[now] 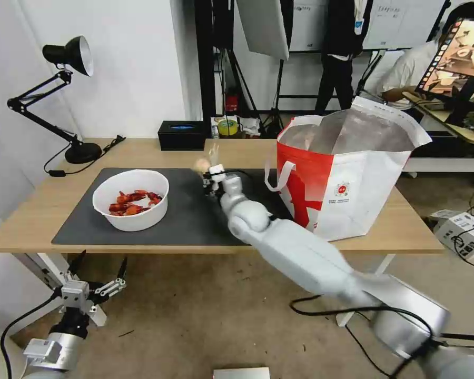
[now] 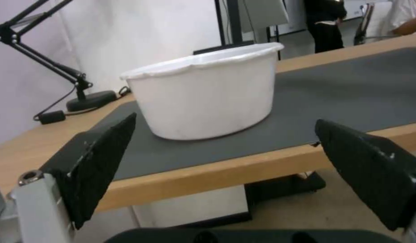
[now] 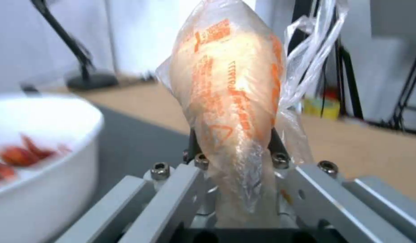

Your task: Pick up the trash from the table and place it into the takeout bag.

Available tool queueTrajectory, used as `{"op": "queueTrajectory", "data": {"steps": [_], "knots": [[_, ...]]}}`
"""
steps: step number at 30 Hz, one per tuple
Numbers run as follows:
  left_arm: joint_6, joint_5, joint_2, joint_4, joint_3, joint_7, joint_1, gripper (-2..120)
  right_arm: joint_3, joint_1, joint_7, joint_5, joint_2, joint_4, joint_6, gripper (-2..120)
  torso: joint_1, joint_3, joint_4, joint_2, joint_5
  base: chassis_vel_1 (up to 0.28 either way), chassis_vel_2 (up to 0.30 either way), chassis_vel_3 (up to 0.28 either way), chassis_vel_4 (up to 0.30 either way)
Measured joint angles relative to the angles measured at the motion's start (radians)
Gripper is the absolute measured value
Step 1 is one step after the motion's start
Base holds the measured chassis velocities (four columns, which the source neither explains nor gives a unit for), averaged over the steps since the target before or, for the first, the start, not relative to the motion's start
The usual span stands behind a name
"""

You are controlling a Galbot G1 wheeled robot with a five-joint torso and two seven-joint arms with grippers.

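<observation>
My right gripper [image 1: 208,171] is shut on a clear bag with a tan bun [image 3: 230,98], held above the dark mat between the bowl and the takeout bag [image 1: 347,173]. The bun bag [image 1: 203,163] sticks up past the fingers. A white round bowl of red crayfish shells [image 1: 131,200] sits on the mat's left part, and its side wall [image 2: 208,98] faces the left wrist camera. My left gripper [image 1: 97,268] is held open in front of the table's front edge, left of the bowl. The red-and-white bag stands open on the table's right end.
A black desk lamp [image 1: 63,58] stands at the table's back left, its cable trailing on the wood. A black rectangular box [image 1: 181,135] sits at the back edge. The dark grey mat [image 1: 189,216] covers the light-wood table [image 1: 31,221]. Cables and a box lie on the floor at right.
</observation>
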State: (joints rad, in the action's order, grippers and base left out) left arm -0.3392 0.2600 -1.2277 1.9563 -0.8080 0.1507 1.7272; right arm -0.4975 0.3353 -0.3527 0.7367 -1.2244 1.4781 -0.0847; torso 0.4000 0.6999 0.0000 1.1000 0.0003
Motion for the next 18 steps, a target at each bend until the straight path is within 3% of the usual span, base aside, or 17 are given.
{"op": "queueTrajectory", "data": {"steps": [3, 7, 16, 18], "knots": [[0.003, -0.015, -0.003, 0.011, 0.011, -0.002, -0.002, 100, 0.061, 0.076, 0.031, -0.011, 0.103, 0.172, 0.077, 6, 0.0, 0.0, -0.0001, 0.0, 0.0001, 0.0, 0.0, 0.0, 0.0], [0.007, -0.024, -0.004, 0.015, 0.02, -0.002, -0.005, 100, 0.138, 0.15, 0.053, -0.025, 0.191, 0.305, 0.101, 6, 0.0, 0.0, -0.0001, 0.0, 0.0001, 0.0, 0.0, 0.0, 0.0], [0.01, -0.044, -0.01, 0.021, 0.041, -0.003, -0.005, 100, 0.313, 0.274, 0.031, 0.04, 0.344, 0.502, 0.099, 6, 0.0, 0.0, 0.0, 0.0, 0.0001, 0.0, 0.0, 0.0, 0.0], [0.013, -0.055, -0.016, 0.025, 0.057, -0.003, -0.007, 100, 0.391, 0.301, 0.022, 0.098, 0.397, 0.545, 0.092, 6, 0.0, 0.0, -0.0002, 0.0, 0.0, 0.0, 0.0, 0.0, 0.0]]}}
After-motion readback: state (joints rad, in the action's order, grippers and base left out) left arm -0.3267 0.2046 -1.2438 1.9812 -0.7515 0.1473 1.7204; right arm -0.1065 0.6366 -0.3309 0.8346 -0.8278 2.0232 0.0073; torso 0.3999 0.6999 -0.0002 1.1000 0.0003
